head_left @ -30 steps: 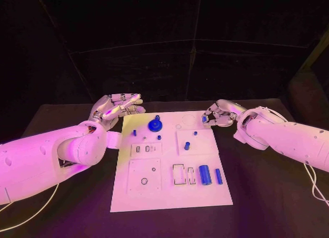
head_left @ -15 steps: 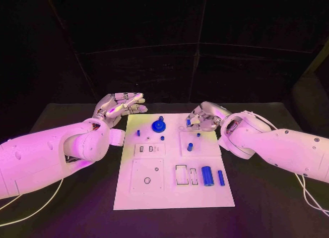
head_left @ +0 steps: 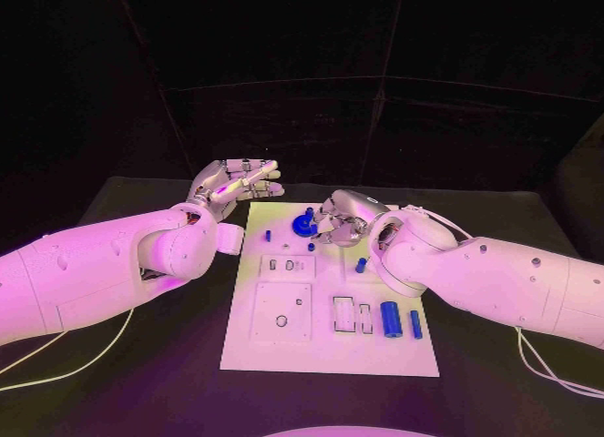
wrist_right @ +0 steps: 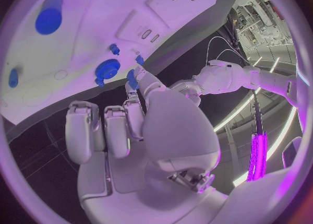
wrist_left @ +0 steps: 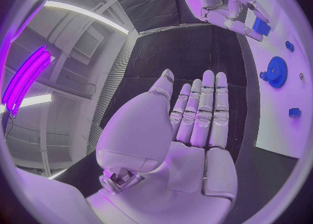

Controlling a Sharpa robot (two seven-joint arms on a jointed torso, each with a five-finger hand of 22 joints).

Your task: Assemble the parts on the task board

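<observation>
The right hand has swung in from the board's far right corner — now just beside the gear, pinching a small blue part.

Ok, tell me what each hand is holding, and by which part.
The right hand pinches a small blue part at its fingertips; the held part cannot be told. The left hand holds nothing, fingers extended.

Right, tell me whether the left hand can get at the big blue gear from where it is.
Probably yes. The left hand hovers open beside the task board, close to the blue gear. But the right hand, pinching a small blue part, crowds the gear's other side.
</observation>
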